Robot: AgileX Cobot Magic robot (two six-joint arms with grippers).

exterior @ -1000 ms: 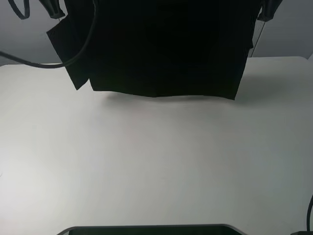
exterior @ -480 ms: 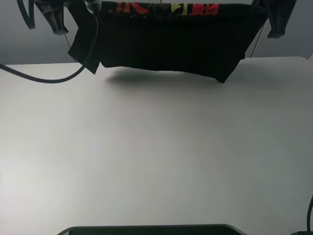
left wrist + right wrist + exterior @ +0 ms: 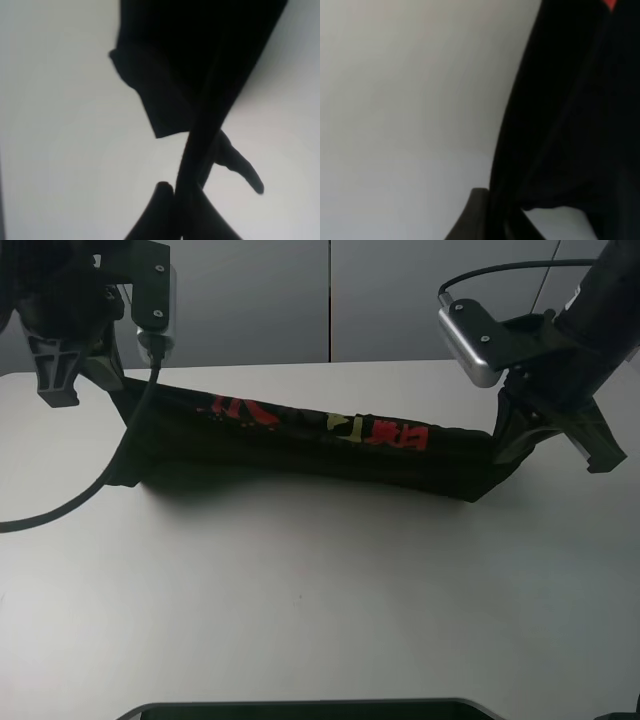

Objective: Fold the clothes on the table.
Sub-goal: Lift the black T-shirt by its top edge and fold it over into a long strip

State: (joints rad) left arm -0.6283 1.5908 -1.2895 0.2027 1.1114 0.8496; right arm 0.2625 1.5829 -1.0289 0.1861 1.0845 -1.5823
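The black T-shirt (image 3: 300, 445) hangs stretched in a long band between my two grippers, low over the far part of the white table (image 3: 320, 590). Its lower edge rests on the tabletop. Red and yellow characters (image 3: 340, 425) show along its upper side. My left gripper (image 3: 122, 390) is shut on the shirt's left end; in the left wrist view the fabric (image 3: 200, 75) runs out from the closed gripper (image 3: 182, 192). My right gripper (image 3: 507, 435) is shut on the right end; in the right wrist view the fabric (image 3: 570, 125) fills the side next to the gripper (image 3: 495, 210).
A black cable (image 3: 60, 510) droops from the left arm down onto the table's left part. A dark panel (image 3: 300, 710) sits at the table's near edge. Grey wall panels (image 3: 330, 300) stand behind the far edge.
Both grippers have come down and moved nearer with the shirt. It hung high before; now it lies stretched low at the table's far side with the print showing.
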